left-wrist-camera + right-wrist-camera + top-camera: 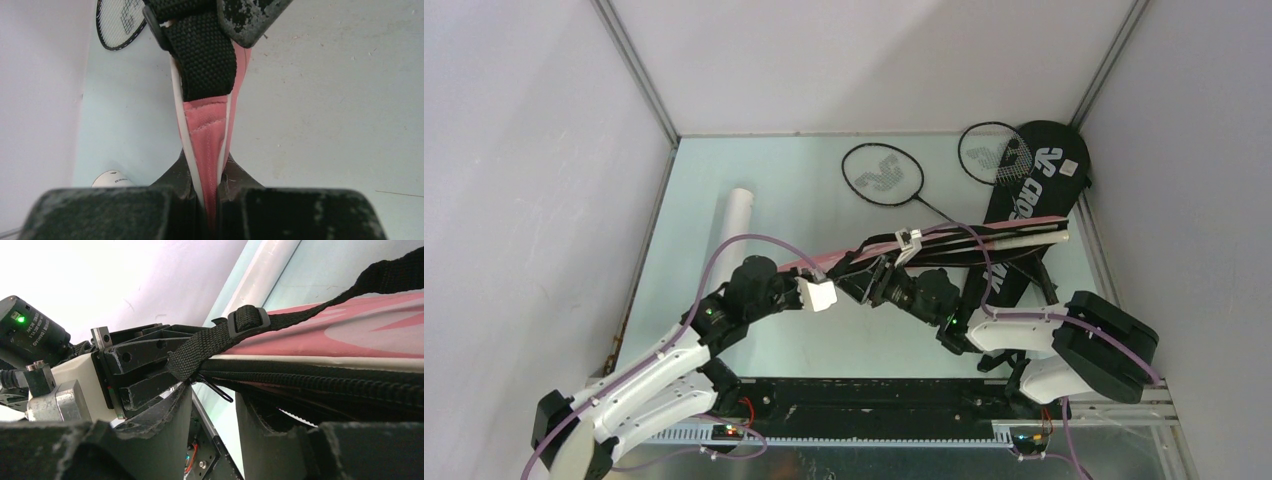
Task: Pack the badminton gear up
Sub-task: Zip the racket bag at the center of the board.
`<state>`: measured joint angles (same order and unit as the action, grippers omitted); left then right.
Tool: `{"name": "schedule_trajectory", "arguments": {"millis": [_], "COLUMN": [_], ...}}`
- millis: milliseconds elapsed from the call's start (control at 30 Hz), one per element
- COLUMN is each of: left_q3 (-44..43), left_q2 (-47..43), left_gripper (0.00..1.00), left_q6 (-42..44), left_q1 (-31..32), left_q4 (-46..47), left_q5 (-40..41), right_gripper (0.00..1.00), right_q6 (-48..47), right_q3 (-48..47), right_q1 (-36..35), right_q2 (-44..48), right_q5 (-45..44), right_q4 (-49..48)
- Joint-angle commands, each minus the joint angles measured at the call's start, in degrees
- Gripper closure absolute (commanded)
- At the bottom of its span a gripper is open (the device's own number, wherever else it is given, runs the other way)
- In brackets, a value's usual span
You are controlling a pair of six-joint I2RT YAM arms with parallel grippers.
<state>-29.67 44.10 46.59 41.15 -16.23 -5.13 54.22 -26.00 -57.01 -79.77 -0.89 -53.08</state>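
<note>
The pink bag (984, 232) hangs off the table between both arms, with white-handled rackets sticking out of its right end. My left gripper (214, 200) is shut on its pink tail end (207, 130), just below the black strap (207, 55). My right gripper (212, 405) is open under the bag's black zipper (320, 382). The thin zipper pull (217, 390) dangles at the top of the gap, touching neither finger. A black racket (882, 174) lies on the table. Another (994, 152) lies partly on the black CROSSWAY bag (1034, 190). The white tube (734, 215) lies at the left.
Grey walls close in the pale green table (774, 180) on the left, back and right. The black bag lies slantwise against the right wall. The arms' bases and cables run along the near edge (874, 410).
</note>
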Motion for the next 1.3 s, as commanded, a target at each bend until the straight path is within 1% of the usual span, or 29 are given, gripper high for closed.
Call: {"name": "schedule_trajectory", "arguments": {"millis": [0, 33, 100, 133, 167, 200, 233, 267, 367, 467, 533, 567, 600, 633, 667, 700, 767, 833, 867, 900, 933, 967, 1000, 1033, 1067, 1100, 1133, 1233, 1267], "left_q3": [1.19, 1.24, 1.32, 1.35, 1.39, 1.47, 1.57, 1.6, 1.63, 1.56, 1.5, 1.48, 1.42, 1.39, 1.38, 1.37, 1.3, 1.1, 0.93, 0.84, 0.73, 0.66, 0.44, 0.34, 0.14, 0.1, -0.05, -0.47, -0.74], "left_q2": [-2.02, -2.25, -2.52, -2.61, -2.74, -2.81, -2.9, -2.93, -3.12, -3.02, -2.89, -2.88, -2.94, -2.95, -2.96, -2.92, -2.77, -2.71, -2.78, -2.83, -2.97, -3.06, -3.29, -3.39, -3.62, -3.83, -3.88, -4.01, -4.02], "left_gripper": [1.0, 1.0, 1.0, 1.0, 1.0, 1.0, 1.0, 1.0, 1.0, 1.0, 1.0, 1.0, 1.0, 1.0, 1.0, 1.0, 1.0, 1.0, 1.0, 1.0, 1.0, 1.0, 1.0, 1.0, 1.0, 1.0, 1.0, 1.0, 1.0], "left_q6": [-1.7, -1.51, -0.67, -0.47, -0.14, -0.03, 0.05, 0.11, 0.06, -0.24, -0.2, 0.1, 0.27, 0.46, 0.58, 0.78, 1.09, 1.83, 2.37, 2.67, 3.15, 3.33, 3.64, 3.71, 4.0, 4.24, 4.64, 5.69, 6.08], "left_q1": [1.78, 1.81, 1.82, 1.79, 1.78, 1.76, 1.81, 1.82, 1.75, 1.75, 1.79, 1.71, 1.73, 1.7, 1.68, 1.68, 1.66, 1.51, 1.42, 1.36, 1.19, 1.07, 0.79, 0.61, 0.36, 0.26, 0.01, -0.76, -1.19], "left_q4": [1.41, 1.26, 0.49, 0.17, 0.02, -0.04, 0.01, 0.0, 0.44, 1.06, 1.6, 1.63, 1.55, 1.42, 1.4, 1.31, 1.07, 0.44, 0.2, -0.21, -0.47, -0.95, -1.24, -1.65, -2.19, -2.47, -3.01, -4.09, -4.5], "left_q5": [-8.4, -8.58, -8.97, -9.19, -9.24, -9.17, -9.1, -8.87, -8.16, -7.29, -6.38, -5.84, -5.67, -5.48, -5.45, -5.32, -5.06, -4.65, -4.46, -4.13, -3.94, -3.58, -3.27, -3.16, -2.9, -2.84, -2.69, -2.42, -2.17], "right_gripper": [0.63, 0.64, 0.74, 0.77, 0.83, 0.88, 0.97, 1.0, 1.0, 1.0, 1.0, 1.0, 1.0, 1.0, 1.0, 1.0, 1.0, 1.0, 1.0, 1.0, 1.0, 1.0, 1.0, 1.0, 1.0, 1.0, 1.0, 1.0, 1.0], "right_q6": [1.98, 2.13, 2.35, 2.37, 2.23, 2.13, 2.01, 1.59, 0.06, -4.06, -7.43, -8.89, -11.79, -13.14, -15.95, -17.16, -19.96, -21.4, -21.78, -21.87, -22.24, -22.47, -22.96, -23.77, -24.32, -25.76, -25.97, -27.9, -27.83], "right_q3": [-3.09, -3.09, -3.09, -3.09, -3.09, -3.09, -3.09, -3.09, -3.09, -3.09, -3.09, -3.14, -3.52, -3.83, -4.14, -4.27, -4.54, -4.58, -4.59, -4.59, -4.89, -5.14, -5.36, -5.5, -5.78, -6.16, -6.56, -8.96, -10.12], "right_q1": [0.17, 0.2, 0.18, 0.16, 0.2, 0.23, 0.17, 0.16, 0.13, 0.08, 0.03, 0.05, 0.1, 0.07, 0.07, 0.33, 1.61, 4.34, 6.89, 8.22, 11.33, 13.03, 16.82, 18.72, 22.7, 24.87, 29.53, 38.51, 41.8], "right_q2": [-0.56, -0.52, -0.32, -0.04, 0.2, 0.39, 0.88, 1.13, 2.44, 4.53, 7.26, 9.59, 11.01, 13.56, 14.85, 17.11, 20.18, 22.96, 24.67, 25.87, 26.76, 27.16, 27.92, 28.18, 28.4, 28.29, 27.68, 26.27, 25.02], "right_q5": [-5.28, -5.42, -5.84, -6.13, -6.23, -6.41, -6.5, -6.26, -5.43, -4.69, -5.96, -6.98, -9.76, -13.18, -14.8, -17.76, -21.19, -22.89, -23.22, -23.97, -24.2, -24.92, -25.2, -25.41, -25.75, -26.54, -26.71, -26.54, -26.8], "right_q4": [-1.76, -1.72, -1.29, -0.81, -0.63, -0.07, 0.27, 0.77, 1.81, 4.89, 10.89, 16.96, 20.25, 27.45, 30.24, 35.73, 42.73, 49.29, 51.05, 56.11, 58.29, 62.71, 64.4, 67.18, 68.44, 70.52, 72.84, 74.48, 76.4]}}
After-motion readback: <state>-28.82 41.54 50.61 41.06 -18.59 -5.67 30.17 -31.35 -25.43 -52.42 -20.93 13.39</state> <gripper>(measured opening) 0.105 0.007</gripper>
